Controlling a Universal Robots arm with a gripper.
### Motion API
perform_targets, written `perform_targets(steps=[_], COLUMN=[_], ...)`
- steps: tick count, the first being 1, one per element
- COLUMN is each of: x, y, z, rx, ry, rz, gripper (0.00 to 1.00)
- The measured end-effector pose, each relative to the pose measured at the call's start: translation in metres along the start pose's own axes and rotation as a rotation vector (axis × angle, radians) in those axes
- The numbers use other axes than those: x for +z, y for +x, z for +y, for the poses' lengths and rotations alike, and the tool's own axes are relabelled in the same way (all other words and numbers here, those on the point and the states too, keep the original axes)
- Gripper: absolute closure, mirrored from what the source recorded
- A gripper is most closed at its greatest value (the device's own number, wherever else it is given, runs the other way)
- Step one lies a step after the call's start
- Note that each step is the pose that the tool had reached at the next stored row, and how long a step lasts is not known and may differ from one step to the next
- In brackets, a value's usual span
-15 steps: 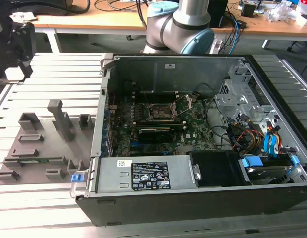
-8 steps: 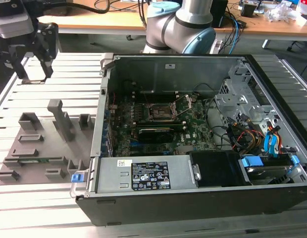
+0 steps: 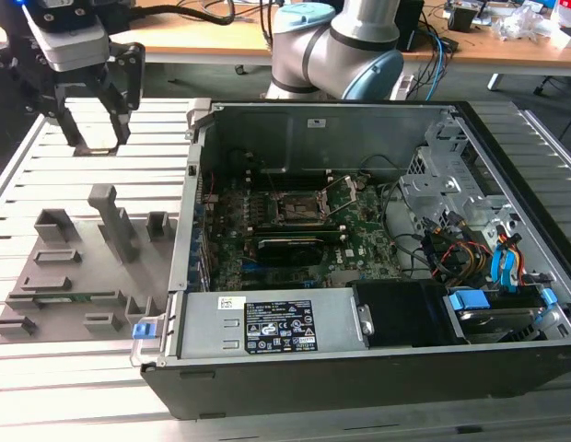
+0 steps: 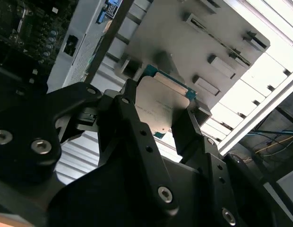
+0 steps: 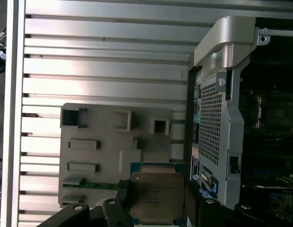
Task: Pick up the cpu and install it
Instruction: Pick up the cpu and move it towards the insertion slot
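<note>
The end effector (image 3: pixel 99 138) hangs above the slatted aluminium surface (image 3: pixel 64 387), over the far side of the grey plastic tray (image 3: pixel 74 276) and beside the open computer case (image 3: pixel 359 378). It is clenched on the cpu (image 5: pixel 157 191). In both wrist views the chip sits between two black fingers (image 4: pixel 137 130) that press on opposite edges.

That edge grip probably keeps the flat faces untouched, so the underside stays free to meet the socket (image 3: pixel 299 207). The socket is a dark square frame on the green motherboard (image 3: pixel 295 253) inside the case, well apart from the end effector.

The cpu is a thin square with a dull silver-grey metal lid, and a narrow blue-green rim of board shows around it. The tray is matte moulded plastic, studded with upright blocks and rectangular slots that seem shaped to park parts in fixed poses. The case walls are bare sheet metal, perforated on the side facing the tray. The surface is ribbed, pale and glossy.
</note>
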State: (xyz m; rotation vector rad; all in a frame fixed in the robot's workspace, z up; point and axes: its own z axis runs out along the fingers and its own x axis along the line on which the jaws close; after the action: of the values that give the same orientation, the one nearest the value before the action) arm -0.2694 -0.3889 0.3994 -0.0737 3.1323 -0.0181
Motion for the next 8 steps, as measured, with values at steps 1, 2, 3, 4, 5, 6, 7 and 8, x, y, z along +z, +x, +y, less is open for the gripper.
perform_targets(steps=[1,2,3,4,5,6,7,8], x=[0.0001,0.0001,0.0001,0.0002,0.0002,0.0002,0.0003,0.0003], y=[-0.0057,-0.0102,-0.0155,-0.0182,-0.0209,-0.0259,-0.0320,-0.0367], z=[-0.0002,-0.0004,-0.0007,-0.0008,-0.0010,-0.0012,-0.0015,-0.0017], rx=[0.000,0.000,0.000,0.000,0.000,0.000,0.000,0.000], ry=[0.0001,0.0002,0.0002,0.0002,0.0002,0.0002,0.0002,0.0002], rz=[0.0000,0.0000,0.0000,0.0000,0.0000,0.0000,0.0000,0.0000], gripper=[0.45,0.45,0.45,0.45,0.45,0.45,0.45,0.45])
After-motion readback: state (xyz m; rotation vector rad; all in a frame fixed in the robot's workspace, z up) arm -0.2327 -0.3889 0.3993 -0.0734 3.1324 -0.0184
